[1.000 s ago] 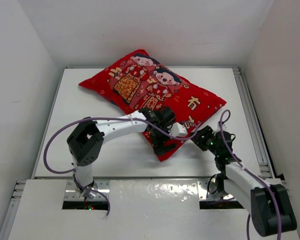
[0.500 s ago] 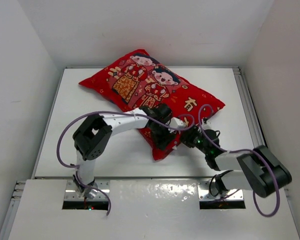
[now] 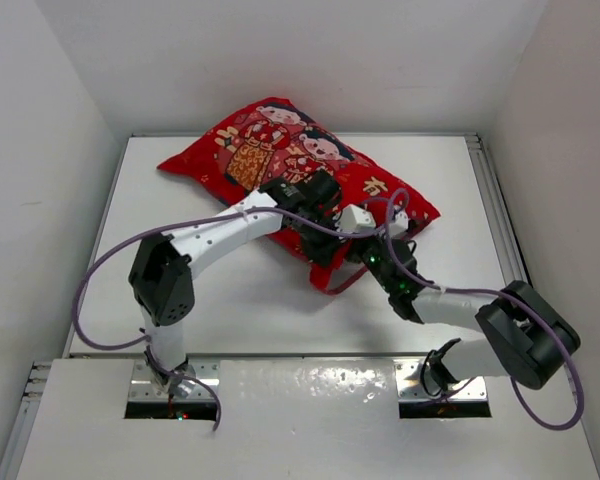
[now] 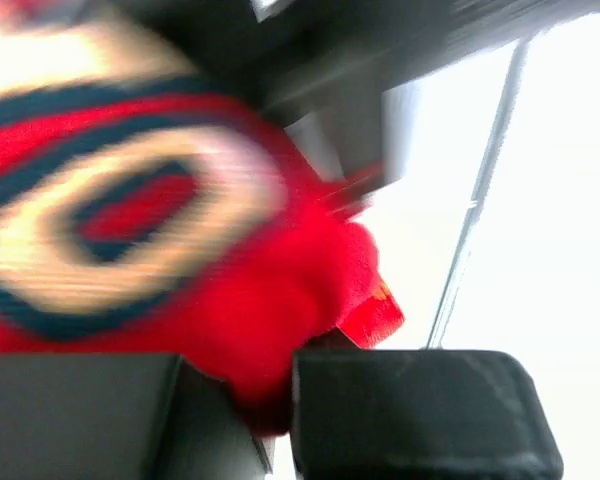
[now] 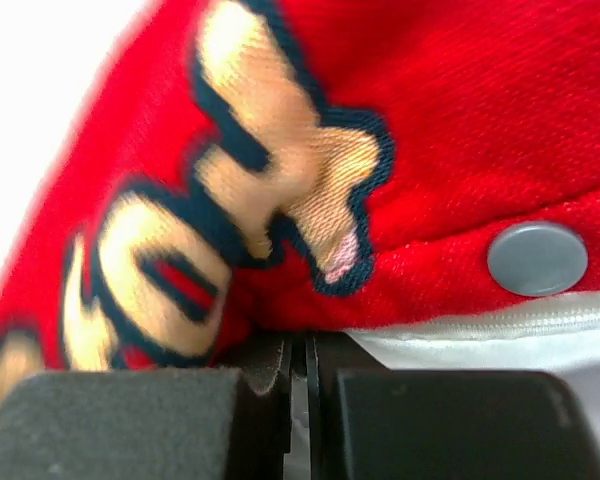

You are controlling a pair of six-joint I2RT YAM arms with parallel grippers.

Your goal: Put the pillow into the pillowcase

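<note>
The red pillowcase [image 3: 280, 165] lies plump and slanted across the back of the table. Most of the pillow is hidden inside it. Only a white strip of the pillow [image 5: 480, 335] shows under the red hem, below a grey snap [image 5: 537, 258]. My left gripper [image 3: 318, 240] sits at the case's near edge. In the left wrist view it [image 4: 275, 420] is shut, with a fold of red pillowcase fabric [image 4: 280, 300] pinched between its black fingers. My right gripper [image 3: 372, 255] is just to the right. Its jaws [image 5: 305, 390] are shut at the pillowcase hem [image 5: 280, 310].
The white table [image 3: 211, 305] is boxed in by white walls at the left, back and right. A metal rail [image 3: 505, 230] runs along its right side. Purple cables [image 3: 90, 290] loop off both arms. A red flap [image 3: 348, 280] hangs between the grippers.
Both grippers have closed from open. The right arm has swung in left to the pillowcase's near edge. The case's near corner has been drawn up and toward the back.
</note>
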